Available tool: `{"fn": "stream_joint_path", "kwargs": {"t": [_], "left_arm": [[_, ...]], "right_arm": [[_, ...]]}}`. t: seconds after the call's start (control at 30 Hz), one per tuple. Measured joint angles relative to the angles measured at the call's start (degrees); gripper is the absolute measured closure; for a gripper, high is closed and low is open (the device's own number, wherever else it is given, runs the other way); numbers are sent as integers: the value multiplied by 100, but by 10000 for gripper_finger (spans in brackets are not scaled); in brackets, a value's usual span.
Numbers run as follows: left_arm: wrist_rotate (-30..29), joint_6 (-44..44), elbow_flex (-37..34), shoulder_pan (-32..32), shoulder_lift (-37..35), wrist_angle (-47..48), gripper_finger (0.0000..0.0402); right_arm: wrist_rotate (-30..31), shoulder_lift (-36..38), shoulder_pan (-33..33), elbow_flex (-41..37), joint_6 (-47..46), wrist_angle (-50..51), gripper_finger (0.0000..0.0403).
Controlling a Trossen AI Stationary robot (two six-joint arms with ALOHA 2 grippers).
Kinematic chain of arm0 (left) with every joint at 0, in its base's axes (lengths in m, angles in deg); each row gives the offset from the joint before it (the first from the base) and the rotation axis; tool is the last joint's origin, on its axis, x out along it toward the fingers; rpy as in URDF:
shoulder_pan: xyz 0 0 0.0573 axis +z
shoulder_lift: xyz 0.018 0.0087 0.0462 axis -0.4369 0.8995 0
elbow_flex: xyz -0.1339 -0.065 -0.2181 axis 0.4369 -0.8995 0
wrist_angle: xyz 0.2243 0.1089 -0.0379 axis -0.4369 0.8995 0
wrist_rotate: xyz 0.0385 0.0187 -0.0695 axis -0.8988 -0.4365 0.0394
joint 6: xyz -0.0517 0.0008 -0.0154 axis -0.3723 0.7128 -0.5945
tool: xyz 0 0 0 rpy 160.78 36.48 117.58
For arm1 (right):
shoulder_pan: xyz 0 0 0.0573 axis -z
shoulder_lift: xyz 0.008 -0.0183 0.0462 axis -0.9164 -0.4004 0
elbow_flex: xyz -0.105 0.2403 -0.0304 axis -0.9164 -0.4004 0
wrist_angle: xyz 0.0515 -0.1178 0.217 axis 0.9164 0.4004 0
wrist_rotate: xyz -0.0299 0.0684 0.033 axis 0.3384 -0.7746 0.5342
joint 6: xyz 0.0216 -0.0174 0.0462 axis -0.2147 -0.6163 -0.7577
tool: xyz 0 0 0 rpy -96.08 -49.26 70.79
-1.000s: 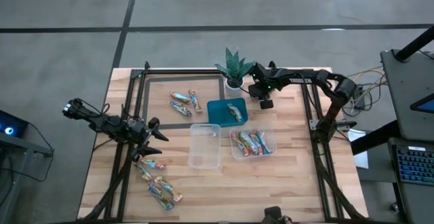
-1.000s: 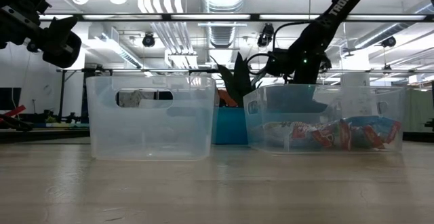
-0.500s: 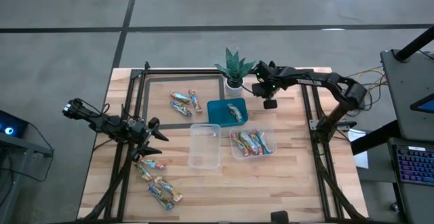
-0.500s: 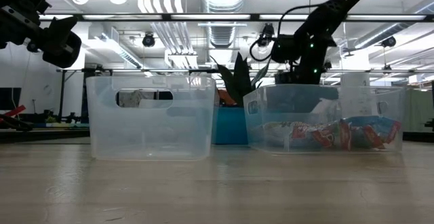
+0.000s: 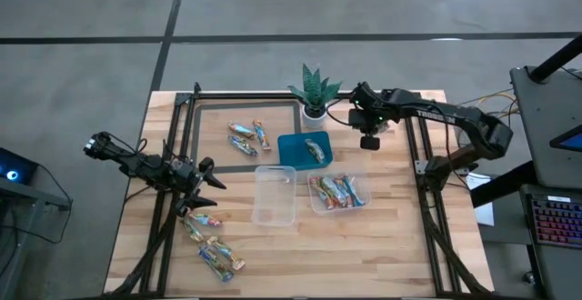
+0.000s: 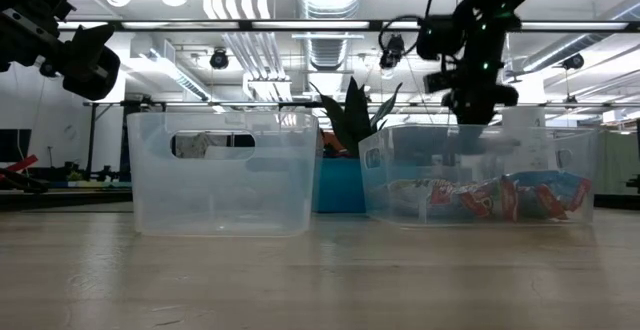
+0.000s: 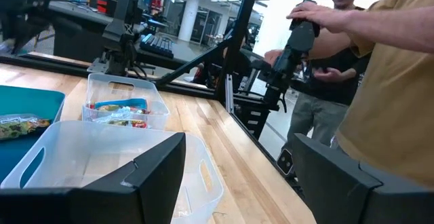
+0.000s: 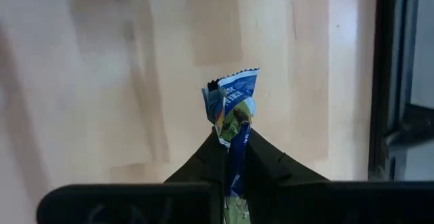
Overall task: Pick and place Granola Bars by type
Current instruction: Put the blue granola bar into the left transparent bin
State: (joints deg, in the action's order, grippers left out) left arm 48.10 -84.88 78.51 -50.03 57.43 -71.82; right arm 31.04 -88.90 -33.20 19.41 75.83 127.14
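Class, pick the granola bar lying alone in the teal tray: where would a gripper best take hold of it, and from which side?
Grip the granola bar across its narrow middle, coming straight down from above. It lies flat inside the teal tray, whose raised rim likely blocks a sideways approach.

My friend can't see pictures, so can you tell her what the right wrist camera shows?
The right gripper pinches a small granola bar in a shiny blue wrapper between its two dark fingers, held above the light wooden table.
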Motion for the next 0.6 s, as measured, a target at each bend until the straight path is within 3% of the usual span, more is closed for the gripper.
{"fn": "stream_joint_path", "kwargs": {"t": [0.27, 0.6], "left_arm": [[0, 0, 0, -2, 0, 0, 152], [0, -2, 0, -2, 0, 0, 152]], "right_arm": [[-3, 342, -419, 541, -1045, 930, 385], [-22, 263, -1174, 1724, -2645, 2366, 385]]}}
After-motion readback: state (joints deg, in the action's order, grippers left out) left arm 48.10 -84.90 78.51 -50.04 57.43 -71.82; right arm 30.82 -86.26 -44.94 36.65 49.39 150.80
